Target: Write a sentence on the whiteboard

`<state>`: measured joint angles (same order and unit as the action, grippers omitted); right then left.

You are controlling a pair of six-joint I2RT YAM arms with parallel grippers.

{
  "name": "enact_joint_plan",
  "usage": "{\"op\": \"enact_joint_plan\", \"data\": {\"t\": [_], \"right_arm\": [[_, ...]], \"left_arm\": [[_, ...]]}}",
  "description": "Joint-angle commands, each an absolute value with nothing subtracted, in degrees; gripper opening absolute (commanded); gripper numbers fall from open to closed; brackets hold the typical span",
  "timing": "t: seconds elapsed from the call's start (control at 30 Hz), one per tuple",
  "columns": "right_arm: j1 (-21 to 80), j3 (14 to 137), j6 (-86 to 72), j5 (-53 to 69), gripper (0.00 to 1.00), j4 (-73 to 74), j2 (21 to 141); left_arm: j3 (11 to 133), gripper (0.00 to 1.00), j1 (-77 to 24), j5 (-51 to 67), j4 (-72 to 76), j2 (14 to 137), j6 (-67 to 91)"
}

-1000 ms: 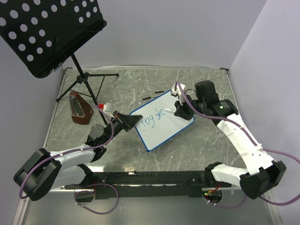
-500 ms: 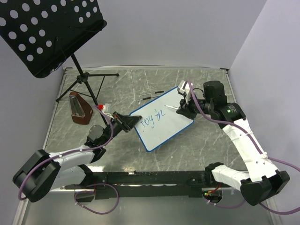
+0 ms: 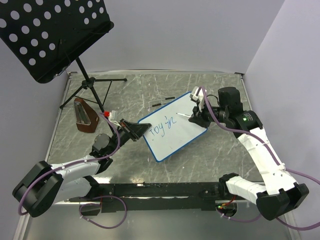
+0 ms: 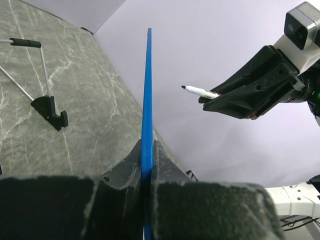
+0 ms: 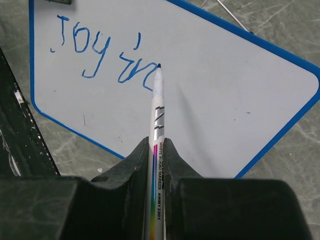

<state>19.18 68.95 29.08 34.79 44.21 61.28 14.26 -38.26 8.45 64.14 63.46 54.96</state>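
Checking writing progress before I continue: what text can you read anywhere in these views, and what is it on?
"Joy in": blue handwriting on the whiteboard.
"WHITE BOARD MARKER": small print on the marker held in the right gripper.
"AWMY2301": below that on the marker, small, so the reading is uncertain.
Nothing else is readable.

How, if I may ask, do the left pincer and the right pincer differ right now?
The left pincer clamps the whiteboard by its blue edge; the right pincer clamps a marker. The left pincer touches the board; the right pincer holds the marker tip off it. Both are shut.
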Motion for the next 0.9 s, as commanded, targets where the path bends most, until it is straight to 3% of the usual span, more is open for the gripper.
{"op": "enact_joint_plan", "data": {"t": [0.0,0.87], "right_arm": [[18.54,68.82,30.14,35.68,0.00,43.07,59.68],[18.02,68.38,30.94,34.72,0.00,42.98,59.77]], "left_arm": [[15.64,0.01,-37.97,9.32,72.95,61.61,56.34],[15.82,0.01,-37.79,9.58,72.60,61.44,56.25]]}}
